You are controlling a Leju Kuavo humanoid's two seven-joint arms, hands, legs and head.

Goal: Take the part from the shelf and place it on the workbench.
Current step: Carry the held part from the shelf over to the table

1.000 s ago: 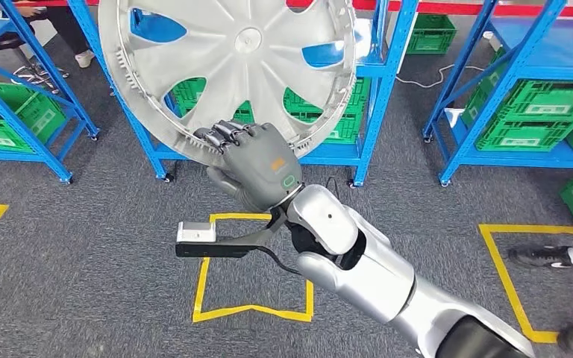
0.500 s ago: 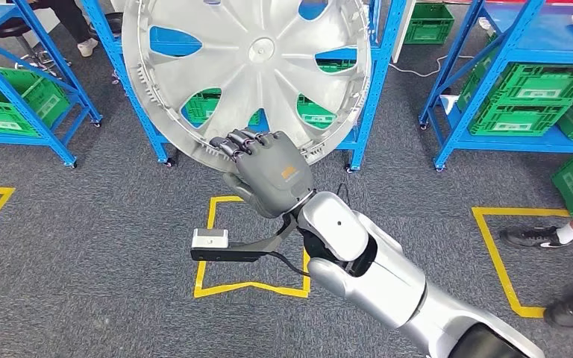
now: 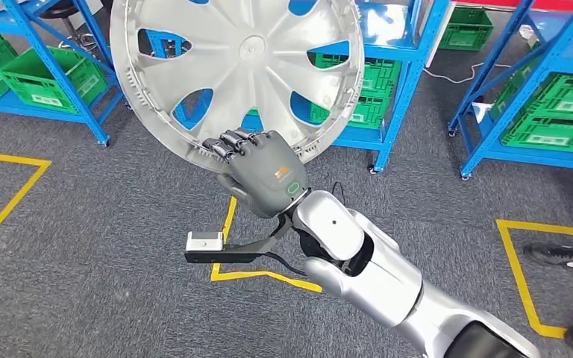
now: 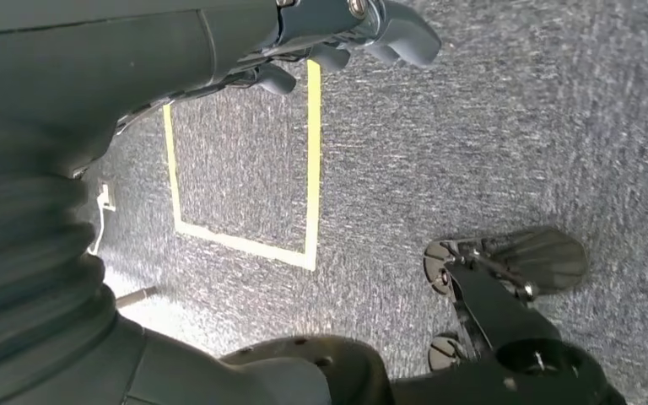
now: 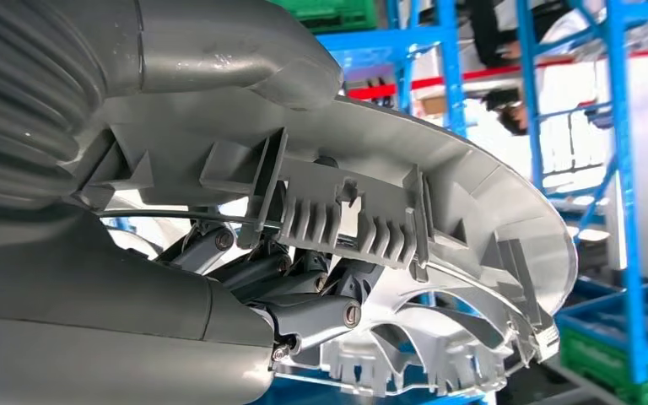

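right hand (image 3: 267, 173): I see it gripping the wheel cover (image 3: 236, 71) at its lower rim, fingers (image 3: 227, 142) curled over the edge, thumb behind. The right wrist view shows the same grip from close up: thumb on one face of the rim, fingers (image 5: 304, 314) wrapped on the ribbed inner side of the cover (image 5: 439, 228).
wheel cover: silver, round, spoked with cut-outs, held up in the air in front of me, tilted, inner ribbed face toward the head camera. It's well above the floor and touches nothing but the hand.
right arm (image 3: 377, 276): silver, comes in from the lower right and reaches forward and up to the cover.
left hand (image 4: 337, 38): hangs down over the floor; I can see the fingers (image 4: 405, 34) bent inward with nothing in them.
floor (image 3: 82, 253): grey carpet with yellow tape squares (image 3: 265, 274).
shelving (image 3: 410, 67): blue metal racks behind the cover, with green crates (image 3: 548, 112) on the lower levels.
people: a shoe (image 3: 556, 253) at the right edge of the head view, standing by a tape square.
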